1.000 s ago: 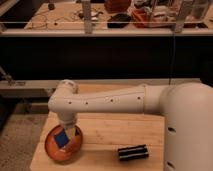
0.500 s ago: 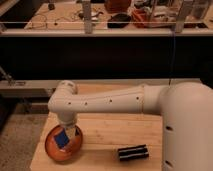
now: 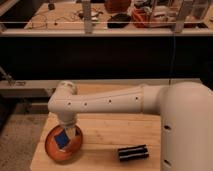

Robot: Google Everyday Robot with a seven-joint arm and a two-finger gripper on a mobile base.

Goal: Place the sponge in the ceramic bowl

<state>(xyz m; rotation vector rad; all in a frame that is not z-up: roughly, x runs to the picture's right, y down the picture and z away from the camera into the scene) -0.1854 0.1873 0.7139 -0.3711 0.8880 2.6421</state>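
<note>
Over the near left corner of the wooden table (image 3: pixel 110 135), we see the gripper (image 3: pixel 70 132) pointing down into the ceramic bowl (image 3: pixel 50 151), a wide, shallow orange dish. The sponge (image 3: pixel 62 140), a small dark-blue block, sits tilted directly under the gripper and within the bowl's rim. We cannot tell whether the gripper is clamped on the sponge or has let it go, nor whether the sponge touches the bowl's floor.

We judge that the scene fits either a sponge held just above the dish or one already dropped there. Either way, doing this well means the sponge settles flat and well inside the rim, and any withdrawal goes straight up, so nothing drags the soft block out or nudges the glossy dish.

The white arm (image 3: pixel 110 102) reaches nearly level from the bulky body at the right, then bends sharply down at the wrist above the bowl. A black ribbed block (image 3: pixel 133 153) lies well apart, to the right.
</note>
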